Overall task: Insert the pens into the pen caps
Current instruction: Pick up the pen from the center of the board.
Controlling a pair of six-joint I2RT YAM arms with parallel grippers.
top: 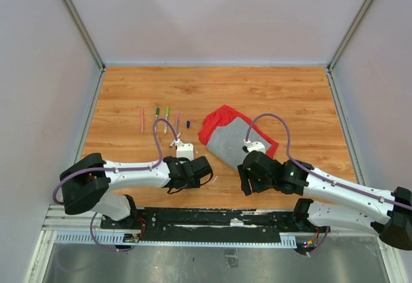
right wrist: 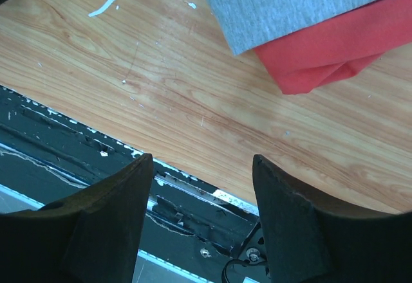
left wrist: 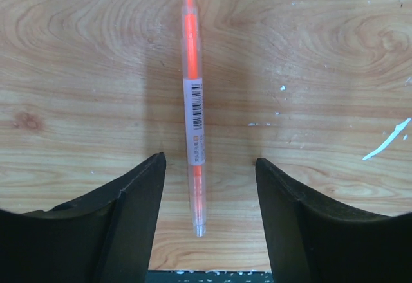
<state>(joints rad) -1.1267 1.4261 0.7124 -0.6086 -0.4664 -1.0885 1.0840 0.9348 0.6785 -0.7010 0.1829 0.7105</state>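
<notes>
Item one, left arm: I see it lying low along the near side of the table, forearm stretched to the right, with the left gripper pointed down at the wood. Jaws: wide apart, gripping nothing. Item two, orange pen: flat on the wood, running lengthwise away from the wrist camera, coloured tip at the far end. Its clear end lies between the two fingers, nearer the left one, with bare wood showing on both sides, so it is not touched. Item three, right arm: low likewise, reaching left, with the right gripper hanging over the wood, short of the table's near edge and the black rail. Jaws: parted, nothing between them. Item four, other pens: a loose row further back on the left, well apart from both grippers, with a small blue cap at the row's right end. Item five, red-and-grey cloth: just beyond the right gripper.
</notes>
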